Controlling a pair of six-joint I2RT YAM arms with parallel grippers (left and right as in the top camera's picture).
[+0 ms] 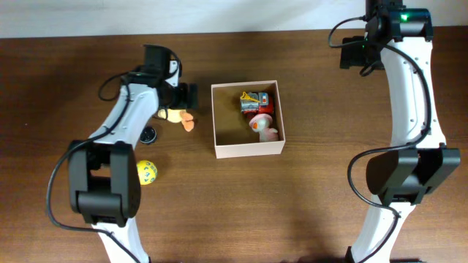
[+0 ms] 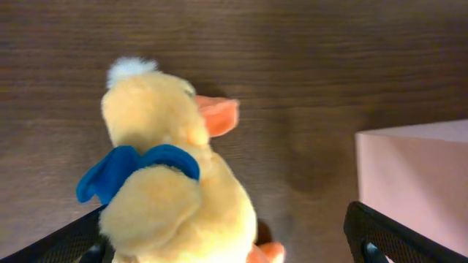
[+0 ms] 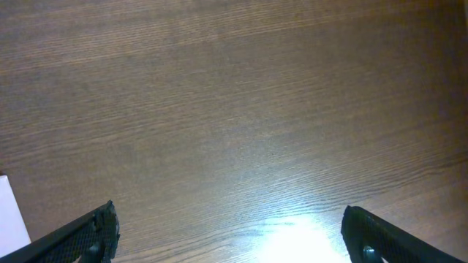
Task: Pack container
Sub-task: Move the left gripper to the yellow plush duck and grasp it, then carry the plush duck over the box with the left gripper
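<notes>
The container (image 1: 248,150), a shallow square box with pale walls, stands mid-table; its pinkish wall (image 2: 417,175) shows at the right of the left wrist view. Inside lie a small colourful toy truck (image 1: 252,101) and a pink-and-white toy (image 1: 264,128). A yellow plush duck (image 1: 175,115) with an orange beak and blue bow (image 2: 135,166) lies left of the box. My left gripper (image 1: 187,96) hangs over it, open, the duck (image 2: 172,183) between its wide-apart fingers (image 2: 73,241), nearer the left one. My right gripper (image 1: 358,57) is open over bare wood at the far right (image 3: 234,237).
A yellow ball (image 1: 146,172) and a small black round object (image 1: 148,134) lie on the table beside the left arm. A white corner (image 3: 9,212) shows at the left edge of the right wrist view. The tabletop is dark wood.
</notes>
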